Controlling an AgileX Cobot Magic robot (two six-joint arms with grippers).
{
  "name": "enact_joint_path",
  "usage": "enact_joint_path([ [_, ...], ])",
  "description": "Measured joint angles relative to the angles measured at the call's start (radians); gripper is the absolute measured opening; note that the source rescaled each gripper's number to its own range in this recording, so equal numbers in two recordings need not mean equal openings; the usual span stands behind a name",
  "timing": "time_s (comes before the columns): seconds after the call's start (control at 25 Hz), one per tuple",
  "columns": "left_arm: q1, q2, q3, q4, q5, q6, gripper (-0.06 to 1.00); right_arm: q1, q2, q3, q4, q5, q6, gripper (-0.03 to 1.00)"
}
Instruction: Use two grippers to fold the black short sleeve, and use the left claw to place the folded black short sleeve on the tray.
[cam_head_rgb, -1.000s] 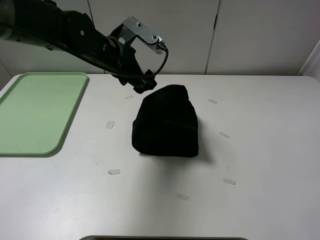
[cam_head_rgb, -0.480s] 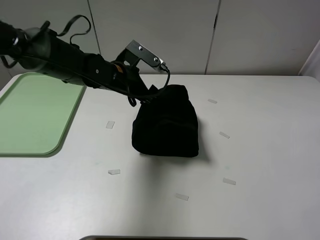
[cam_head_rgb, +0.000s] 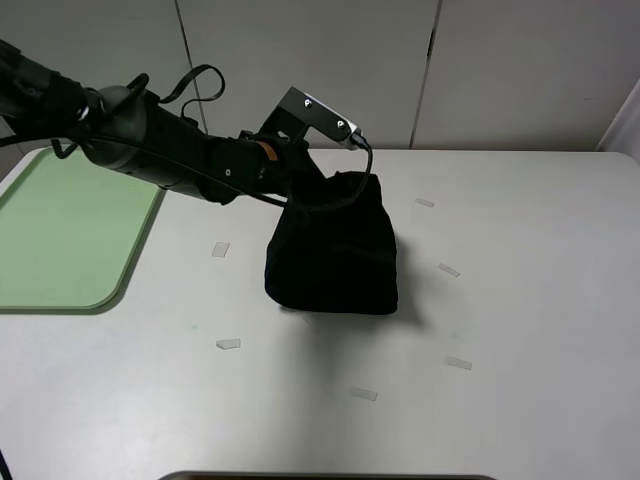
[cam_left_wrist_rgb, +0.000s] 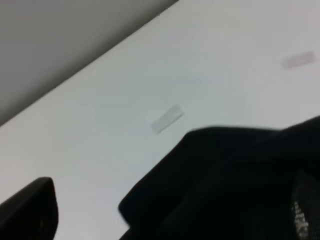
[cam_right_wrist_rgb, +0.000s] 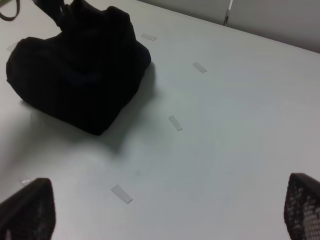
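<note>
Black short sleeve (cam_head_rgb: 333, 250) sits folded mid-table, well apart from the pale green tray (cam_head_rgb: 70, 225), left gripper (cam_head_rgb: 312, 195) spread at its far edge, right gripper (cam_right_wrist_rgb: 160, 210) spread, clear; shallow pinch risks catching one layer, unfolding bundle.

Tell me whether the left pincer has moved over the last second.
Yes. The left pincer has dropped and shifted right, away from the tray, onto the far edge of the folded black short sleeve.
</note>
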Motion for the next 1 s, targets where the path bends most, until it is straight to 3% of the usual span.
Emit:
enact_joint_path([
  [0.32, -0.023, 0.062, -0.017, -0.001, -0.058, -0.024, 0.92, 0.0, 0.0, 0.0, 0.001, 0.0, 0.0, 1.0],
  [0.56, -0.051, 0.108, -0.054, 0.002, -0.146, -0.156, 0.92, 0.0, 0.0, 0.0, 0.003, 0.0, 0.0, 1.0],
  [0.72, -0.065, 0.13, -0.06, 0.045, -0.203, -0.256, 0.92, 0.0, 0.0, 0.0, 0.004, 0.0, 0.0, 1.0],
  [1.0, -0.089, 0.2, -0.061, 0.07, -0.288, -0.292, 0.92, 0.0, 0.0, 0.0, 0.004, 0.0, 0.0, 1.0],
])
